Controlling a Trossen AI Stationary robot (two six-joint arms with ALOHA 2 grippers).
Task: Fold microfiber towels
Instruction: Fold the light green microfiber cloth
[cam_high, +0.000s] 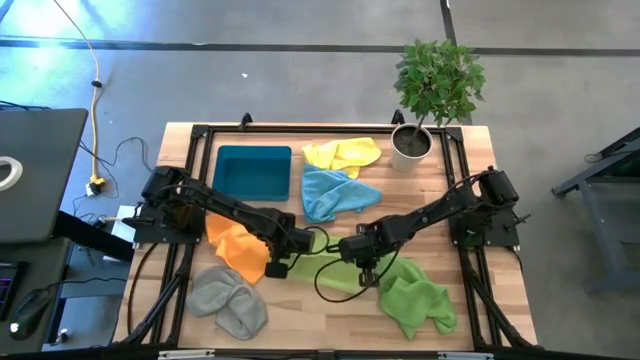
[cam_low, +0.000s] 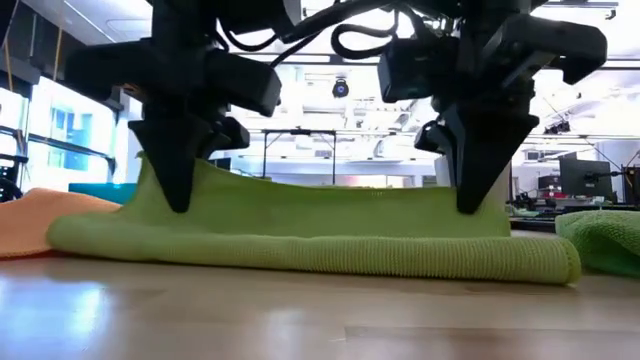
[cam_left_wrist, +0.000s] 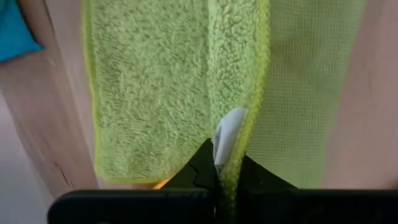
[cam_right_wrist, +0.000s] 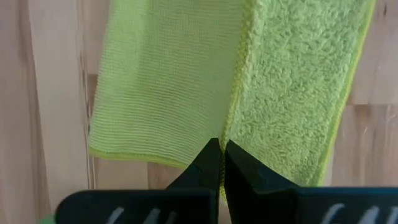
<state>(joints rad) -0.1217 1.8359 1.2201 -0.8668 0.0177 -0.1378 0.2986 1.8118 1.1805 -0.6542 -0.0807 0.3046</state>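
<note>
- Mid-fold at the table's centre: your left gripper (cam_low: 180, 205) and right gripper (cam_low: 480, 205) each pinch the upper edge of the light green towel (cam_low: 320, 225); both sets of jaws are closed tight on that edge, one near each end of it; the cloth's lower part lies doubled on the wooden table (cam_low: 320, 320) between the two arms.
- Progress, as you can judge it: this one towel is partway through a fold, with the raised edge not yet laid down; none of the others looks neatly folded.
- Still loose around it: the orange towel (cam_high: 238, 248) just beside the left arm; the grey towel (cam_high: 228, 298) near the front edge; the brighter green towel (cam_high: 418, 300) at the front right; the light blue towel (cam_high: 335, 193) and the yellow towel (cam_high: 343, 155) at the back, beside the dark teal tray (cam_high: 252, 170); five appear to remain after this one.
- Only the high view gives you the whole layout, including the potted plant (cam_high: 432, 95) at the far right corner; there the grippers hide most of the light green towel.
- Only the low view shows the edge lifted clear of the table and slightly sagging between the grips.
- The wrist views alone show you each pinch up close; the left one also catches a small white tag (cam_left_wrist: 229, 132) at the seam.
</note>
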